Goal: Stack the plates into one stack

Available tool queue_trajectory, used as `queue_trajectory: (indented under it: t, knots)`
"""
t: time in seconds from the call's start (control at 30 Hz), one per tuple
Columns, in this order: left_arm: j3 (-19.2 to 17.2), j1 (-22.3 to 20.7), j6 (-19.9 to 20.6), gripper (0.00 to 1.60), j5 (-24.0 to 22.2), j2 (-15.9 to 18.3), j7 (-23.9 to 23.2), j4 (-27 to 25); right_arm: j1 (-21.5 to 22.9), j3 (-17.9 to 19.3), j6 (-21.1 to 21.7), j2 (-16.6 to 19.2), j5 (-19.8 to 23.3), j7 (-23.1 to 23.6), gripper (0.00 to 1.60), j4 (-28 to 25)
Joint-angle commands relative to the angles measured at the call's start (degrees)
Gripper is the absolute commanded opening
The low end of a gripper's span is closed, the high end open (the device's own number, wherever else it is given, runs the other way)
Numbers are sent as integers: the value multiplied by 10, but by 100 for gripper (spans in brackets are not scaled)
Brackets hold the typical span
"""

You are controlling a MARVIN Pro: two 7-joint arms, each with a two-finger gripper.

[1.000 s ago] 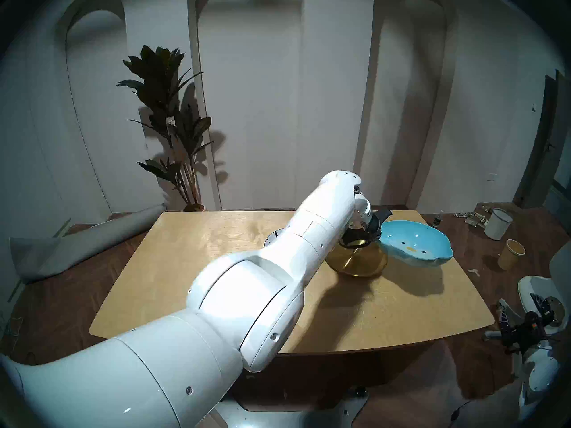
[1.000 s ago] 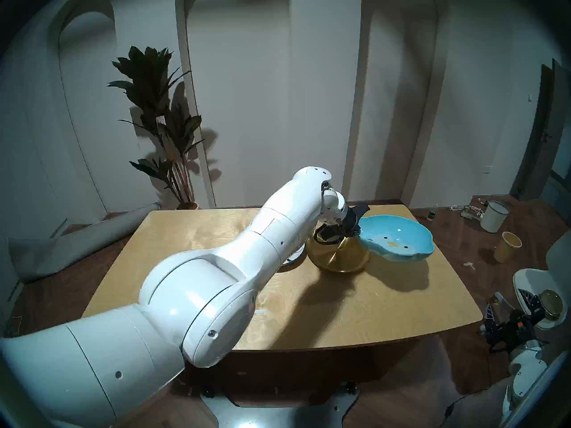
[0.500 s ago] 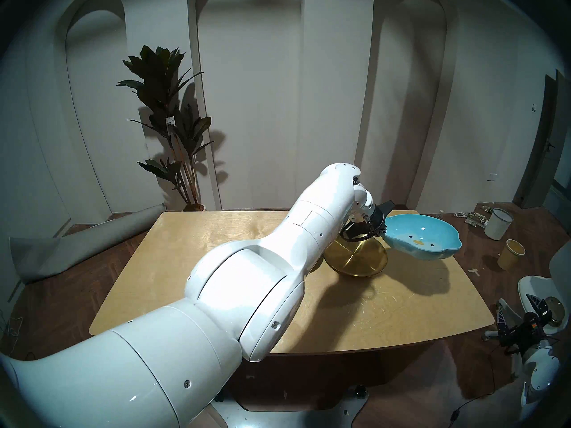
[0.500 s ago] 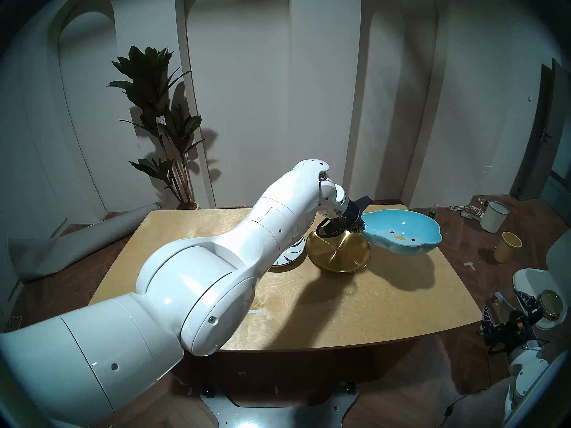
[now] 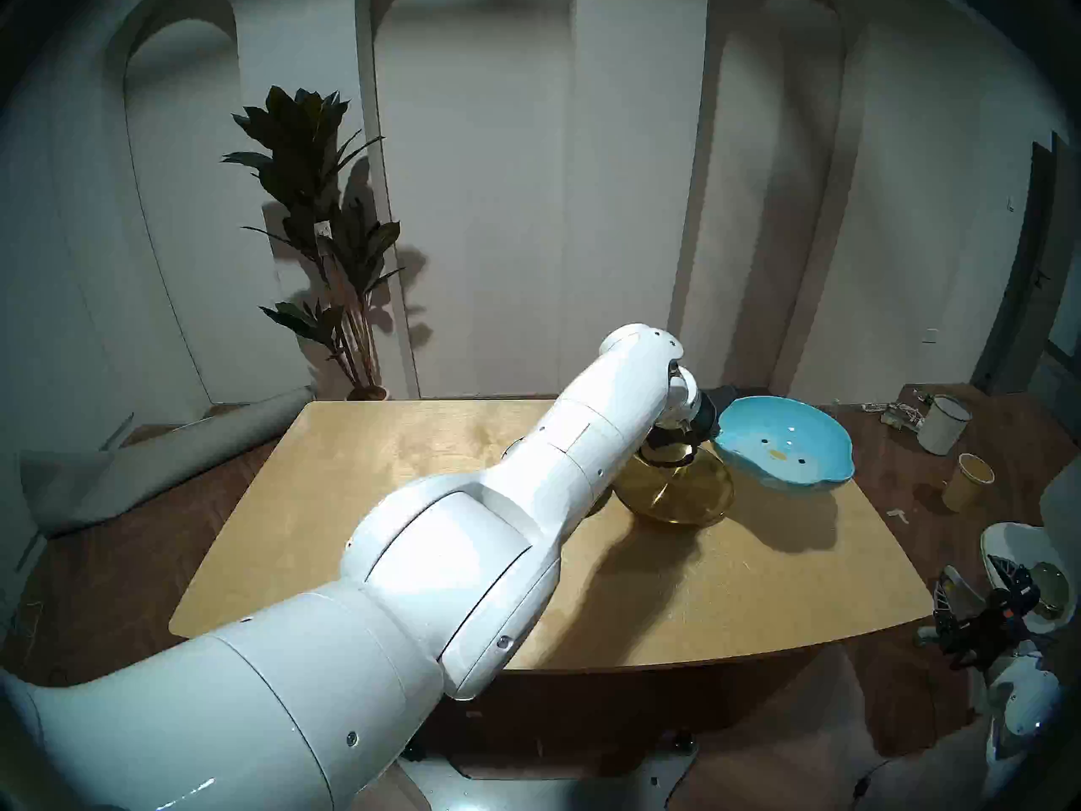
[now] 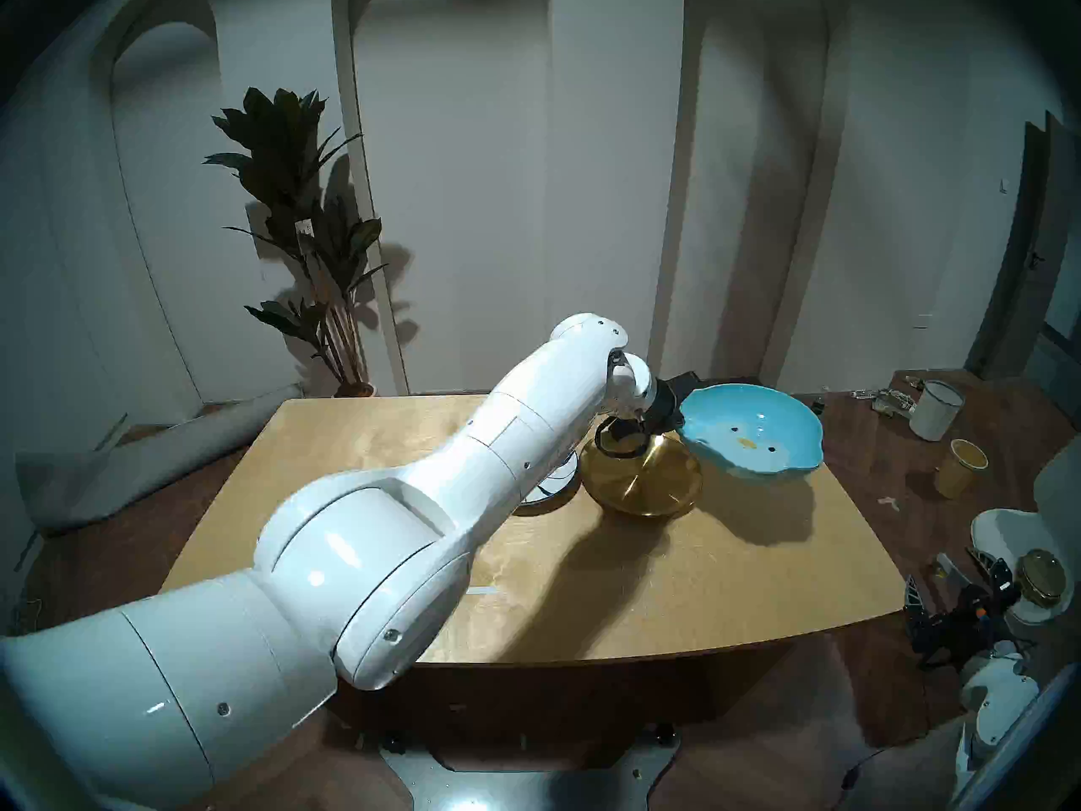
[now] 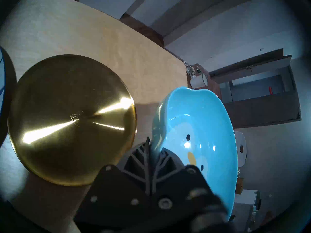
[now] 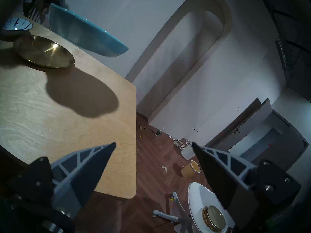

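Gripping turquoise plate [image 7: 202,126] rim: left pincer [image 7: 154,149] (closed).

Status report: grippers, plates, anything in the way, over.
Left gripper shut on turquoise plate, held tilted above the table. Right gripper open, empty. Gold plate and striped plate separate; nothing blocking.

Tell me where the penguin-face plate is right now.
The turquoise penguin plate is held off the table, clamped at its rim by the left gripper, on the table's far right just beyond the gold plate.
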Motion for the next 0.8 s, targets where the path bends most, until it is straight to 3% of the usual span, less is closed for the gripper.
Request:
queue_trajectory:
  t: [0.0, 0.77]
  knots:
    - [11, -19, -8, 0, 17, 15, -45, -2, 18, -6, -3, 14, -1, -1, 160, 7]
    - [17, -33, -7, 0, 44, 39, -105, 53, 62, -37, 6, 51, -9, 10, 160, 45]
